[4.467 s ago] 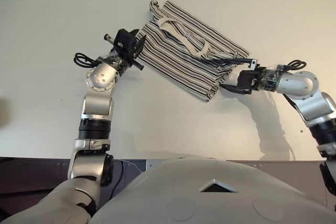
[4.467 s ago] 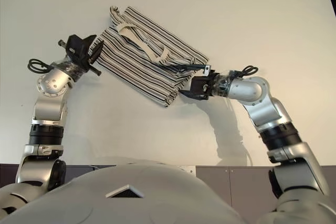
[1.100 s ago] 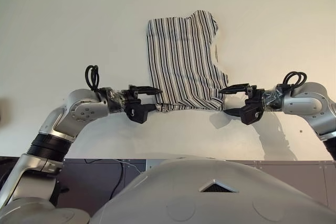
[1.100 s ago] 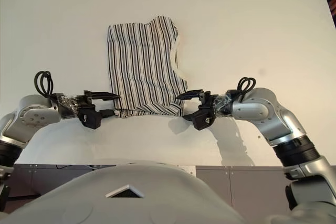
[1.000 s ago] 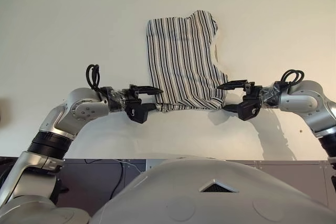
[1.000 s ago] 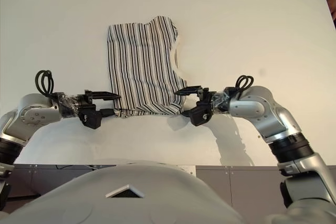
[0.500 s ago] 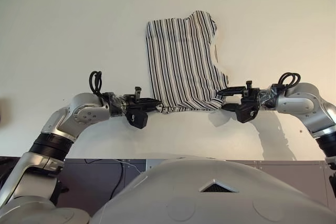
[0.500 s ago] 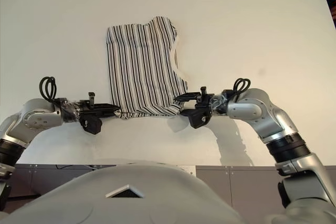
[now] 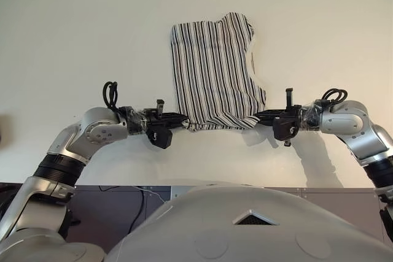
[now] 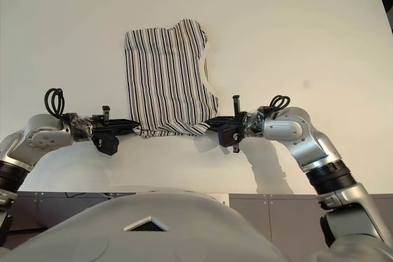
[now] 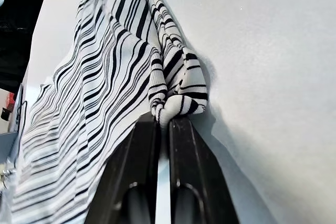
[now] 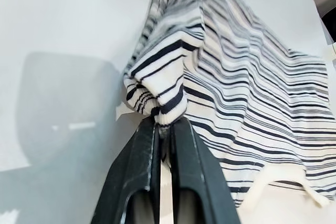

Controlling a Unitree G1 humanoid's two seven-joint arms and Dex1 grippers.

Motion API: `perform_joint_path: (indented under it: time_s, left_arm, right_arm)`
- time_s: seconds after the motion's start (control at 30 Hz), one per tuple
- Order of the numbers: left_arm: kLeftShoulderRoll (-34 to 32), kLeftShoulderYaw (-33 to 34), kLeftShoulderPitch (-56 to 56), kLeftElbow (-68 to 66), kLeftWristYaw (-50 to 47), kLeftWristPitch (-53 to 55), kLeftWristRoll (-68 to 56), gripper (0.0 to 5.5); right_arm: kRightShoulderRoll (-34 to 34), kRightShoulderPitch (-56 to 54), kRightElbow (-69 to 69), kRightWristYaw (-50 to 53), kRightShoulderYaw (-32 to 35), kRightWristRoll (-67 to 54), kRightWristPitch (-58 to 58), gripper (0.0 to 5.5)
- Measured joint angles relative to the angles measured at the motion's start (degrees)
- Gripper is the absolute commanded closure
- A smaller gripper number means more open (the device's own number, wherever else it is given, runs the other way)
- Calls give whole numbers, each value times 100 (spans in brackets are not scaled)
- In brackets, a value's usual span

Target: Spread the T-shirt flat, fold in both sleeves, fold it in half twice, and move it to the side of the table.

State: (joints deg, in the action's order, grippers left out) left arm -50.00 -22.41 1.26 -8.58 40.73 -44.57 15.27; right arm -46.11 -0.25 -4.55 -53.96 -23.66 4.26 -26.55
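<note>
Pinching shut from open a second ago, my left end effector (image 9: 183, 118) and right end effector (image 9: 259, 115) clamp the 7 and 5 o'clock corners of the T-shirt (image 9: 215, 72), lying at 12 o'clock on the counter (image 9: 73, 29); I judge the next fold can start.

The T-shirt (image 9: 212, 72) is white with thin black stripes running away from the robot, and has a cream trim at the neckline. It lies folded into a tall, narrow panel on the white table (image 9: 92, 29), about midway between the two arms. Its far left corner is square, and its far right corner bulges up into a rounded hump. The right edge curves inward where the cream neckline shows. Most of the cloth rests flat. The near edge is gathered at both corners: the near left corner is pinched in the left gripper (image 9: 184, 118), the near right corner in the right gripper (image 9: 259, 115), each bunched into a small wad.
</note>
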Motion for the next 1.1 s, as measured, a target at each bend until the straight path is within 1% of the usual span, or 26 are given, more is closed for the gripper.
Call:
perform_joint_path:
  time_s: [0.1,0.17,0.23,0.3,0.37,0.43,0.5,0.57,0.63,0.7,0.8,0.9,0.93,0.97,1.03,1.07,1.1]
  left_arm:
    - [-93,-20,699,822,713,1276,-1439,540]
    - [-447,27,1082,1387,1160,1947,-2141,540]
    - [-716,399,1371,1922,1430,2718,-3038,540]
    - [-705,844,1347,2222,1440,3456,-3840,540]
    - [-605,1146,1087,2275,1322,4098,-4323,540]
    - [-203,1372,421,2166,916,4788,-4541,540]
    - [207,1413,-312,1853,553,5146,-4409,540]
    - [559,1265,-902,1358,239,5191,-3796,540]
    - [931,1003,-1358,764,0,5168,-3183,540]
    - [1187,887,-1591,273,-80,5111,-2800,540]
    - [1395,830,-1787,-280,-66,4910,-2476,540]
    - [1602,764,-2016,-914,-125,4505,-2088,540]
    - [1664,722,-2107,-1187,-214,4244,-1868,505]
    - [1768,712,-2213,-1490,-339,4029,-1696,491]
    - [1912,751,-2282,-1841,-379,3817,-1657,443]
    - [2006,781,-2314,-2014,-454,3651,-1612,440]
    - [2157,855,-2401,-2257,-796,3433,-1480,440]
  right_arm:
    - [-303,473,-693,-448,106,-920,912,537]
    - [-618,781,-1134,-760,238,-1443,1459,537]
    - [-870,1019,-1531,-989,483,-2164,2159,537]
    - [-852,960,-1747,-965,835,-2994,2933,537]
    - [-614,620,-1699,-699,1075,-3423,3518,537]
    - [-30,-143,-1324,-60,1233,-3546,4092,537]
    - [414,-868,-793,475,1354,-3401,4356,537]
    - [791,-1441,-158,839,1346,-3049,4406,537]
    - [1109,-1864,441,1014,1160,-2566,4342,537]
    - [1288,-1932,778,1057,986,-2207,4267,537]
    - [1513,-1933,1122,1195,855,-1796,4135,537]
    - [1743,-1947,1394,1367,795,-1488,4030,537]
    - [1839,-1960,1509,1486,787,-1320,3931,506]
    - [1925,-2013,1683,1581,767,-1118,3694,490]
    - [2006,-2215,2049,1794,799,-874,3400,437]
    - [2083,-2317,2238,1899,834,-775,3292,416]
    - [2144,-2415,2422,2033,840,-647,3177,393]
